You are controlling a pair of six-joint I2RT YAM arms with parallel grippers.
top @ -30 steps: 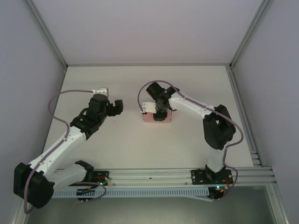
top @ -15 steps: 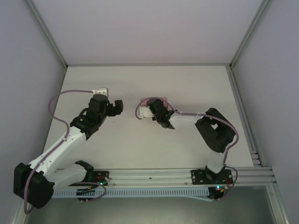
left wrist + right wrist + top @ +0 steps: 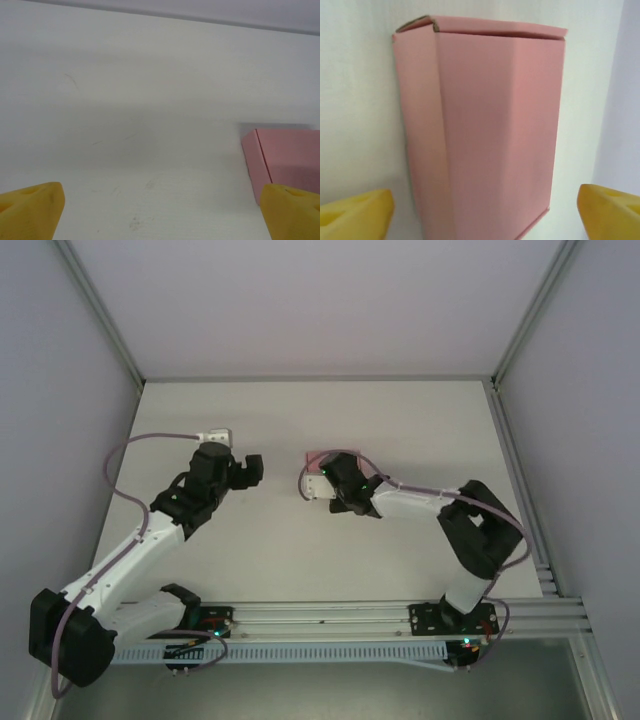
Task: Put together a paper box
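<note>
R gripper (image 3: 482, 215): jaws are seen spread wide, nothing clamped. The paper box (image 3: 490, 130) is framed btw its fingertips w/ a gap each side, folded into box form and resting on the table (image 3: 300, 560), approx. mid-table. L gripper (image 3: 160, 212): likewise spread, empty, box off to its right. Box is judged light, thin card, easily dented & apt to slide. It'd best be taken gently across two opposite flat walls, not at flap edges. Count: 1 box, 2 grippers.
</note>
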